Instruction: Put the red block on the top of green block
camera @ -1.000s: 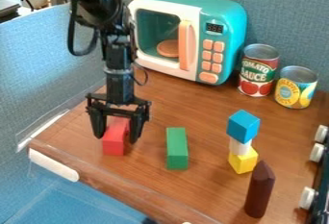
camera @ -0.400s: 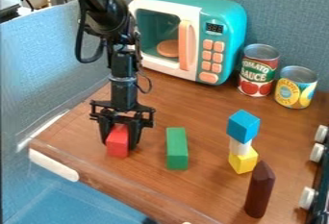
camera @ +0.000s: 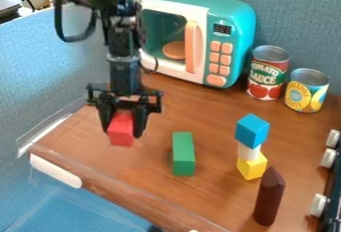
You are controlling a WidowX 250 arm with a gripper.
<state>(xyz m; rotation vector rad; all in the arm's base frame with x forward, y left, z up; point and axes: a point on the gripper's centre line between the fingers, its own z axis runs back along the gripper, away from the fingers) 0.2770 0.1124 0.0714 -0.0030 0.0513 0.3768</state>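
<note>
While my pincer grips the red block, a misaligned release could topple it off the green block.

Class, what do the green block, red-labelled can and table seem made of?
Green block: perhaps painted wood, evenly coloured and matt. Red-labelled can: seemingly metal, with a grey, shiny rim. Table: wood or laminate, brown with streaky grain.

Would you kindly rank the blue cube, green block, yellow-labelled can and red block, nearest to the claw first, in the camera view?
1. Red block, held in the claw.
2. Green block, rightward in view.
3. Blue cube, atop the stack.
4. Yellow-labelled can, back right.
</note>
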